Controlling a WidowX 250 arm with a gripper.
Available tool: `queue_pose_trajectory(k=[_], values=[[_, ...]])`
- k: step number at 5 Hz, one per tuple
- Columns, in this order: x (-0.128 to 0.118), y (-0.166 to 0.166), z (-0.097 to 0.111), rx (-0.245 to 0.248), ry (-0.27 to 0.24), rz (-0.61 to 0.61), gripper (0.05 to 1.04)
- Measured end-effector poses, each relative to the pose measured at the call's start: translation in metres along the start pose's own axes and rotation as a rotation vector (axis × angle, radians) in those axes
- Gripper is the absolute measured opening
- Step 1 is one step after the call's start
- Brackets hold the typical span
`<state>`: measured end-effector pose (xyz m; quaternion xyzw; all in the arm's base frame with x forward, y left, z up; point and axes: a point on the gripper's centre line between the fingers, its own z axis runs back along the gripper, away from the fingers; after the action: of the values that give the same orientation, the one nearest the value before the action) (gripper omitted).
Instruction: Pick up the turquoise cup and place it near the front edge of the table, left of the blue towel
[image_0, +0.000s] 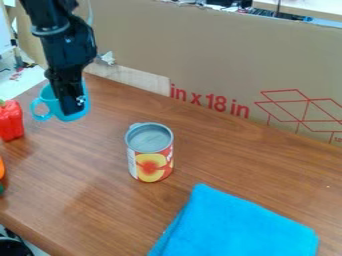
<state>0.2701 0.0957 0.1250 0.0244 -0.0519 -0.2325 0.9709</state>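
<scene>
1. I am seeing the blue mug (53, 102) right at the end effector (72, 106), which is hanging down across its body and hiding part of it. I cannot tell whether the end effector is apart, together or clamped on the mug, nor whether the mug is resting on the desk (80, 200).
2. The mug's long axis is running roughly along the end effector's downward line, and its handle (39, 109) is pointing out to the left of the end effector in my view.
3. Beyond that handle, a red pepper (11, 120) is sitting left of the end effector, making that the tighter side, I judge.
4. To its right and nearer the camera, a can (150, 160) is standing upright, well apart from the mug.
5. Farther that way, a blue cloth (240, 225) is lying on the desk.
6. Behind the end effector, a cardboard panel (220, 65) is bounding the far side.
</scene>
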Motion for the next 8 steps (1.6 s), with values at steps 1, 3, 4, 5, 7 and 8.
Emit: queue_pose_trajectory(k=[1,3,4,5,7,8], values=[[-0.010,-0.030,0.008,0.005,0.059,-0.043,0.099],[-0.058,-0.083,-0.013,-0.079,0.249,-0.040,0.099],[-0.071,-0.091,-0.051,-0.187,0.193,-0.156,0.099],[-0.067,-0.089,-0.069,-0.204,0.177,-0.166,0.099],[-0.061,-0.096,-0.074,-0.166,0.169,-0.203,0.124],[-0.069,-0.099,-0.074,-0.186,0.215,-0.193,0.328]])
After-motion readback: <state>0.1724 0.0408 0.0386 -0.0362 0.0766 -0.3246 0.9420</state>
